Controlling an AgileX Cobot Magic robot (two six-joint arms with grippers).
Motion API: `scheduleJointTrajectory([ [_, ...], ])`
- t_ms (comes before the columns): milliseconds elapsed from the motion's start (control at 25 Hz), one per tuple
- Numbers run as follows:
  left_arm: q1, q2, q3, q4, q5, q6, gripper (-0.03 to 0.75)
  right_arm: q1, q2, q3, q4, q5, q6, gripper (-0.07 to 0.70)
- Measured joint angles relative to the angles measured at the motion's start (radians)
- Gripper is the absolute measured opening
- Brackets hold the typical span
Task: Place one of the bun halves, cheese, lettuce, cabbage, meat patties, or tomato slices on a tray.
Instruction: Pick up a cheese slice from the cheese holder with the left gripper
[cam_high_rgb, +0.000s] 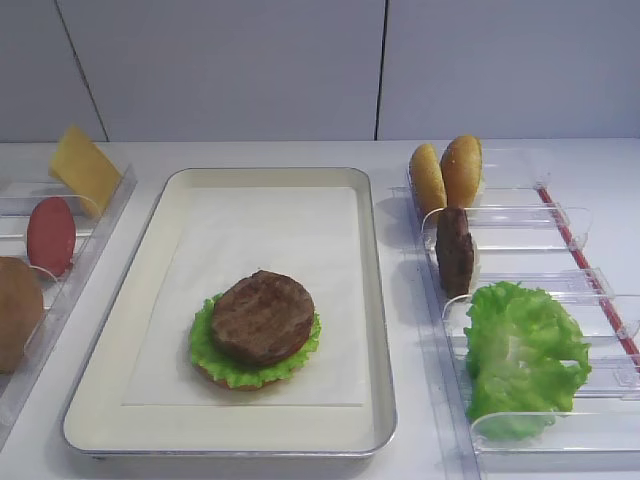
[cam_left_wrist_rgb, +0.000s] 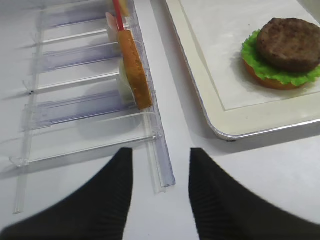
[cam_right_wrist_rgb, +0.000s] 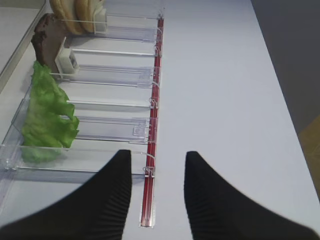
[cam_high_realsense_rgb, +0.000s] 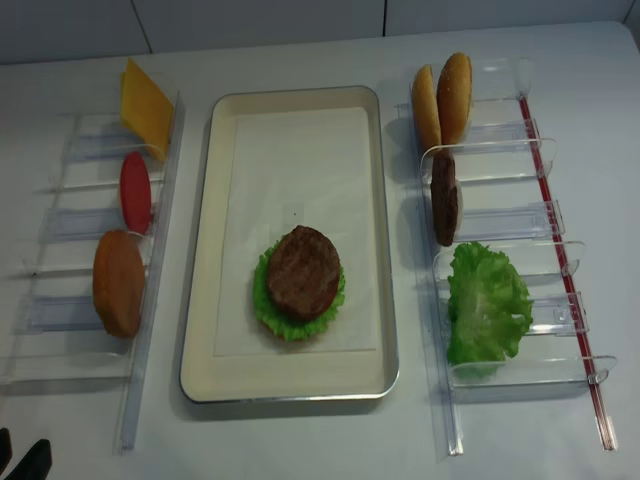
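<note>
Currently: both grippers — left (cam_left_wrist_rgb: 160, 172), right (cam_right_wrist_rgb: 157, 175) — stood open, held nothing. Patty (cam_high_rgb: 262, 316) sat on lettuce (cam_high_rgb: 205, 350) and bun, tray (cam_high_rgb: 375, 300) near side. Cheese (cam_high_rgb: 85, 168) far left, tomato (cam_high_rgb: 50, 236) nearer in left rack.

Tray (cam_high_realsense_rgb: 200, 300), mid-tabletop: meat patty (cam_high_realsense_rgb: 302, 272) on lettuce (cam_high_realsense_rgb: 262, 300), toward the tray's near edge.

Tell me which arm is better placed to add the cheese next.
Left, likely. The cheese stands in the left bin rack, on the open left gripper's side; the open right gripper faces the opposite rack.
</note>
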Motion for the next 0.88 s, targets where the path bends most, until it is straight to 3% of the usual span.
scheduleJointTrajectory([
  [880, 0.0, 0.0, 0.0, 0.0, 0.0, -0.002, 0.254, 0.0, 0.0, 0.0, 0.0, 0.0, 0.0, 0.298],
])
